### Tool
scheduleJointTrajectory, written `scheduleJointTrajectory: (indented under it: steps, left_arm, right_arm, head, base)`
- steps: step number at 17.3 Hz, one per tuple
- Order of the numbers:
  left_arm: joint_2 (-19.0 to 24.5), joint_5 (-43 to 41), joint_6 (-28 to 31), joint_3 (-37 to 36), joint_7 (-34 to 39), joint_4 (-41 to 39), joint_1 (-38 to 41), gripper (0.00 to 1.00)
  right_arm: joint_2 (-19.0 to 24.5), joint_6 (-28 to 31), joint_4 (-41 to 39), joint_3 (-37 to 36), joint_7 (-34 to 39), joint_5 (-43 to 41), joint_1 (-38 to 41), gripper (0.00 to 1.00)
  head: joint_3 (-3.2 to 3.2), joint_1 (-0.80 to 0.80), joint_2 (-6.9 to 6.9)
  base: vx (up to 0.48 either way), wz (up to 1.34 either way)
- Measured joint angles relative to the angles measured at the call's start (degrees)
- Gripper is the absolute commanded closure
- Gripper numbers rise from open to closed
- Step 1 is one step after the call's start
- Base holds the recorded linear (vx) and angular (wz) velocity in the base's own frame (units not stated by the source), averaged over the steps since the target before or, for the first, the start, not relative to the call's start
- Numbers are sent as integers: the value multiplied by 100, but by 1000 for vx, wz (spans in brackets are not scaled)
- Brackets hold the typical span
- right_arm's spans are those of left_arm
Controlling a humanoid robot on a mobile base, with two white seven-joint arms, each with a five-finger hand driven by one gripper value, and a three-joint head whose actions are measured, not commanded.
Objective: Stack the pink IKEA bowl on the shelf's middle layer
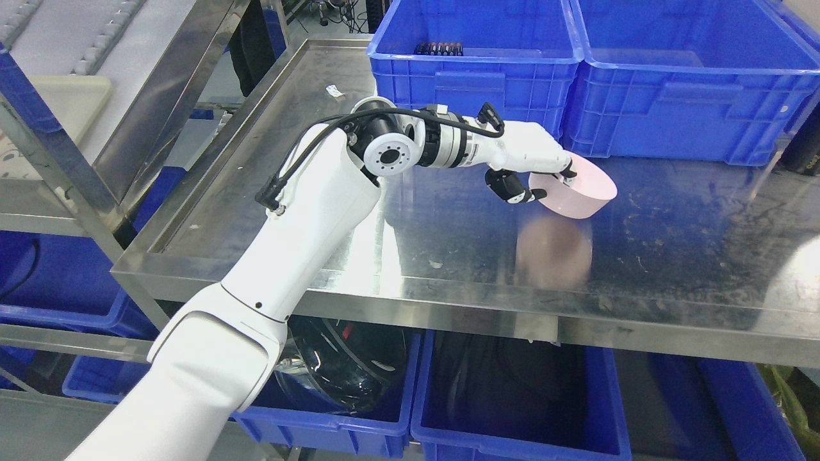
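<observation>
Stainless steel shelf (672, 269) fills the head view: a flat, reflective deck with a raised lip along its left side and a folded front edge running from lower left to the right border. An angled steel upright (57, 173) stands at the left corner.

Head view, rear zone: two blue crates stand side by side against the back of the deck. The left crate (474, 77) and the right crate (692, 96) touch along their shared wall, closing off the rear of the surface. A small white scrap (334, 91) lies on the deck near the left crate's front corner.

Head view, working zone: the left arm (307, 211) enters from the lower left, crosses the front edge and bends at the elbow toward the right. The left hand (532, 173) grips the pink bowl (580, 192): the fingers are curled over the near rim, with dark fingertips (512, 189) below the wall. The bowl is tilted, its opening facing up and to the right, just in front of the two crates where they meet. Whether its base touches the deck cannot be told; a pink reflection lies on the steel beneath it.

Open deck extends to the right of the bowl and forward to the front edge.

Head view, lower level: blue bins (512, 422) sit below the deck, holding dark contents.
</observation>
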Motion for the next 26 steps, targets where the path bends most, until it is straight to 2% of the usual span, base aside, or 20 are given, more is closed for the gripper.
scheduleJointTrajectory:
  steps: [8,15,20,26]
  left_arm:
    - [0,413,-749,603,166,-585,56,99]
    - [0,520,-873,981,253,-1285,332,99]
    - [0,540,-875,1082,312,-1632,460,98]
    - [0,583,-987,1065,320,-1916,659,97]
  right_arm:
    - [0,0,0,0,0,-1,2,0]
    - [0,0,0,0,0,0,1,0]
    - [0,0,0,0,0,-1,0,0]
    - [0,0,0,0,0,-1,0,0]
  head:
    - [0,0,0]
    - [0,0,0]
    - [0,0,0]
    - [0,0,3]
  base:
    - [-4,20]
    - [-26,363]
    - [-35,793]
    - [-71,1341]
